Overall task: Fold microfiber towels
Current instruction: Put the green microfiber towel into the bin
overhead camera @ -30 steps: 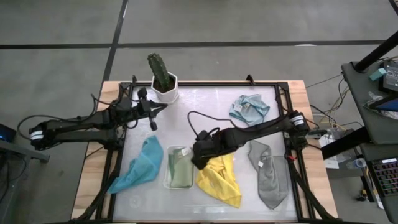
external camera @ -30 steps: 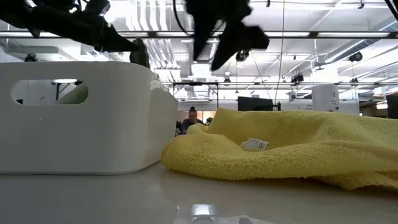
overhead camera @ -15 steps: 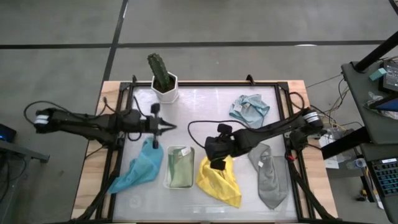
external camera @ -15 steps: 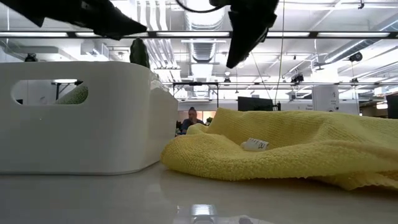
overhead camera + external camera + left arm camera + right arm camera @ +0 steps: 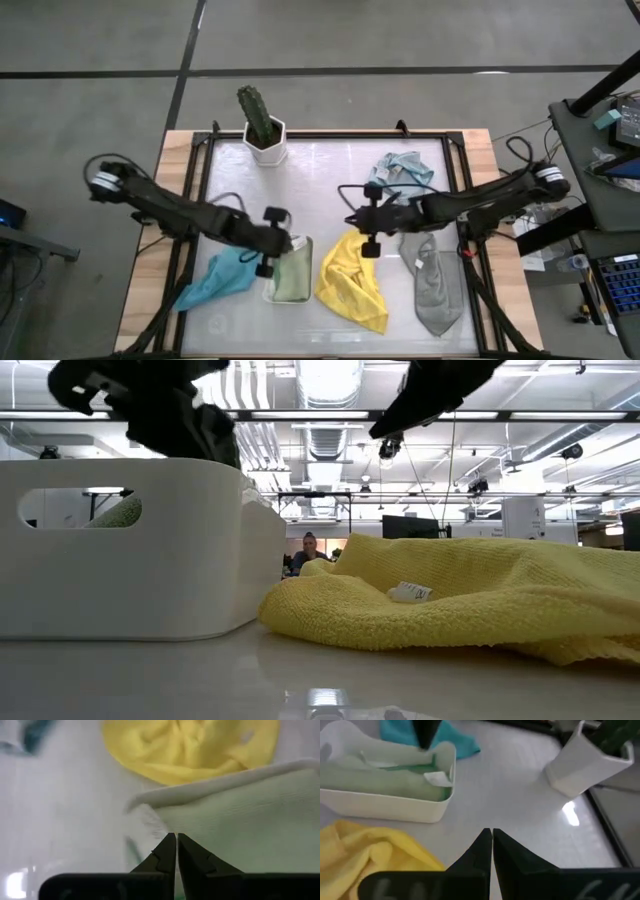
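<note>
Found the left gripper [image 5: 272,242] closed and empty, poised above the white tray [image 5: 269,292], with the folded pale green towel [image 5: 291,275] directly ahead of its tips. Found the right gripper [image 5: 367,231] likewise closed on nothing, raised just over the far edge of the yellow towel [image 5: 351,290], which lay crumpled flat beside the tray. Noted the teal towel [image 5: 222,280] just behind and outboard of the left gripper, the grey towel [image 5: 432,282] beside the right arm, and the light blue towel [image 5: 401,174] bunched beyond it, near the cactus pot [image 5: 265,141] end of the table [image 5: 330,170].

Judged the yellow towel to be the next piece for folding, with nothing yet grasped. Recommended for that step:

- Opening the fingers before descending.
- Pinching one loose corner only, not a bunched ridge, to avoid lifting several layers.
- Spreading flat before folding.
- Keeping clear of the tray wall, standing just beside the cloth.
</note>
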{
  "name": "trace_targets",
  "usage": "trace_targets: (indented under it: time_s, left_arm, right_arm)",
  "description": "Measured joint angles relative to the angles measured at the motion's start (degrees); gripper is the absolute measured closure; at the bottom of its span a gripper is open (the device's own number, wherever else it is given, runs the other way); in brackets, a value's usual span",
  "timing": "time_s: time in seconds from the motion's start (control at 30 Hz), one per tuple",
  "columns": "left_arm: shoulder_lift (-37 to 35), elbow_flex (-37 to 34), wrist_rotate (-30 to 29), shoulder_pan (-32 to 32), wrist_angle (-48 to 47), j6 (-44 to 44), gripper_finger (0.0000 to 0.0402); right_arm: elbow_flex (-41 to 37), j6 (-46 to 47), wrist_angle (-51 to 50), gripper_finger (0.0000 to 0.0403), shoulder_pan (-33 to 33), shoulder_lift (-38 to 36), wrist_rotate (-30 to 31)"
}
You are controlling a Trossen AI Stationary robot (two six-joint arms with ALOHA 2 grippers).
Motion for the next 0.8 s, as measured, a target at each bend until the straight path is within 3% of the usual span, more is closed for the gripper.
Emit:
trace_targets:
  time_s: [0.2,0.5,0.8]
  left_arm:
    - [12.22,6.43,7.01,-1.91,0.88,-1.07,0.0399]
    - [22.63,10.94,7.23,-1.43,1.41,-3.02,0.0399]
    - [18.41,14.14,7.14,-1.47,-5.74,-3.71,0.0399]
  right_arm:
    - [-6.53,-3.48,6.17,0.0394,-1.42,-5.38,-0.01]
    - [-9.11,-3.43,6.27,0.0394,-1.38,-7.26,-0.11]
    - [-9.2,-3.28,6.57,0.0394,-1.38,-7.18,-0.11]
